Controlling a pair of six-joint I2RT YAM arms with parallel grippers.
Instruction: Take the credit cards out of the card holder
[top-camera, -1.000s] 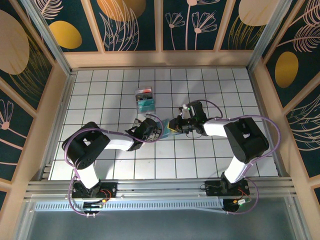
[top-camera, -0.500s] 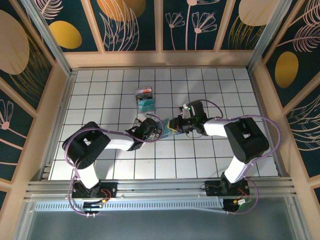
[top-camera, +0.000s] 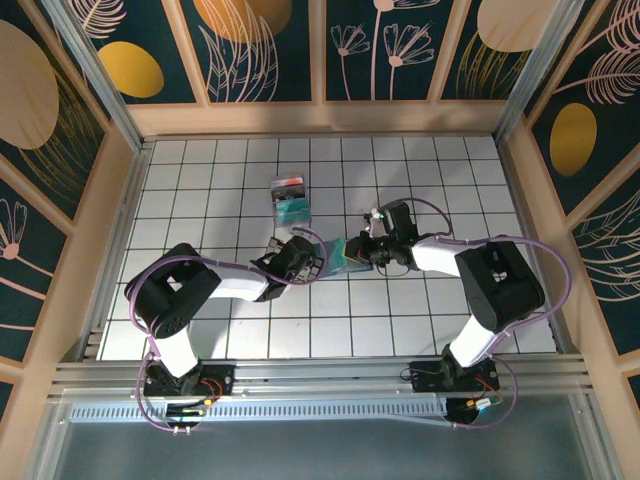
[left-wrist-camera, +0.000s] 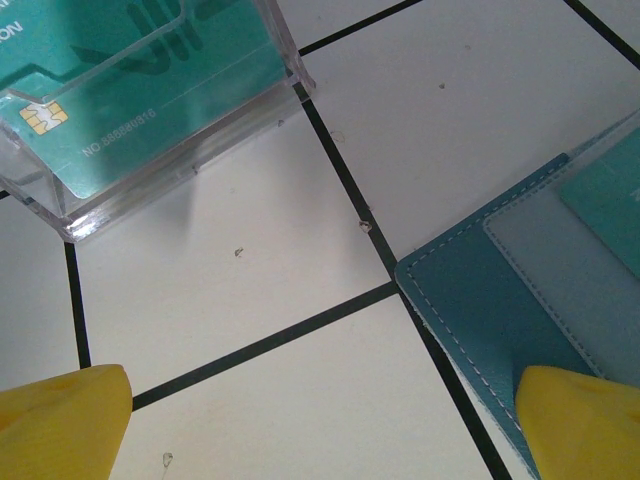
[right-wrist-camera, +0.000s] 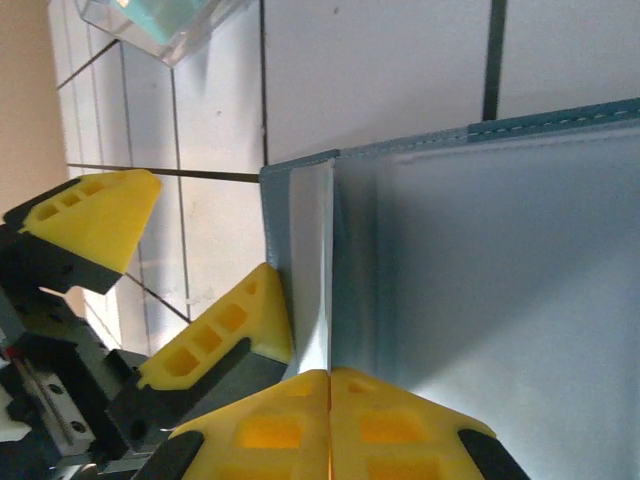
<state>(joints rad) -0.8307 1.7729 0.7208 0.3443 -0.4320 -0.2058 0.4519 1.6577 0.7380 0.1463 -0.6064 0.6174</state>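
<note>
Right jaws pinch card holder (right-wrist-camera: 480, 250); left jaws wide near box (left-wrist-camera: 170, 165).

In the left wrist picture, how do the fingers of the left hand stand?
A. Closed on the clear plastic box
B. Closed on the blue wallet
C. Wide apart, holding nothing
C: the left hand has its two yellow fingertips far apart at the lower corners of the picture, with white tiles showing between them; one tip is by the corner of the wallet but grips nothing.
</note>
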